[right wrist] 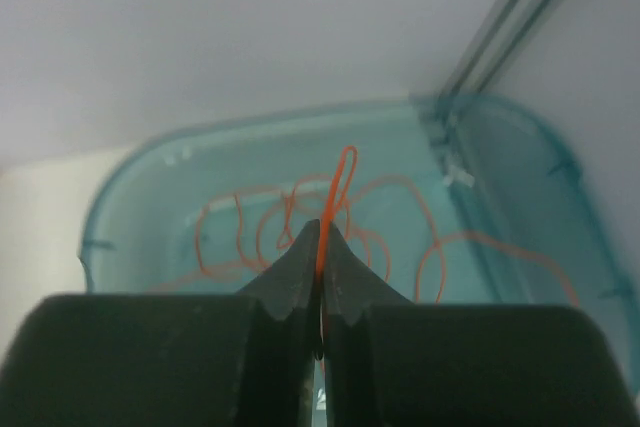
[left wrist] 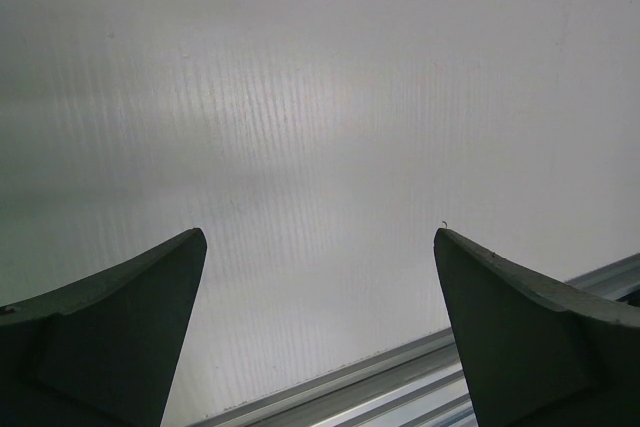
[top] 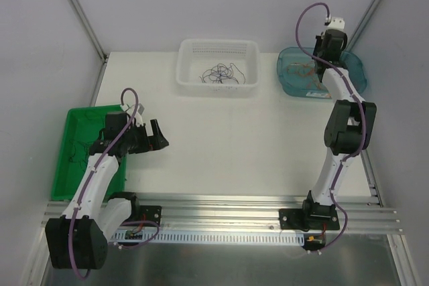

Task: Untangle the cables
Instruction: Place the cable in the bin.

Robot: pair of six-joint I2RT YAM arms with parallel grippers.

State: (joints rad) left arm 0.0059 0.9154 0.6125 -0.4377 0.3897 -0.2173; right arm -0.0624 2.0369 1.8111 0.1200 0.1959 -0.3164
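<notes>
A tangle of thin black cables [top: 221, 74] lies in the white basket [top: 191, 80] at the back. Orange cables [right wrist: 260, 222] curl in the blue tray [right wrist: 150, 172], also visible as the blue tray [top: 355, 70] at the back right. My right gripper [right wrist: 322, 227] hangs over that tray, shut on a thin orange cable [right wrist: 340, 172] that loops up out of its tips. My left gripper [left wrist: 320, 237] is wide open over bare table, nothing between its fingers; from above the left gripper [top: 159, 136] sits right of the green tray [top: 67, 185], which holds thin dark strands.
An aluminium rail [top: 221, 209] runs along the table's near edge, and its rail edge [left wrist: 400, 372] shows below the left fingers. White walls enclose the table on three sides. The right arm [top: 345, 125] stretches along the right side.
</notes>
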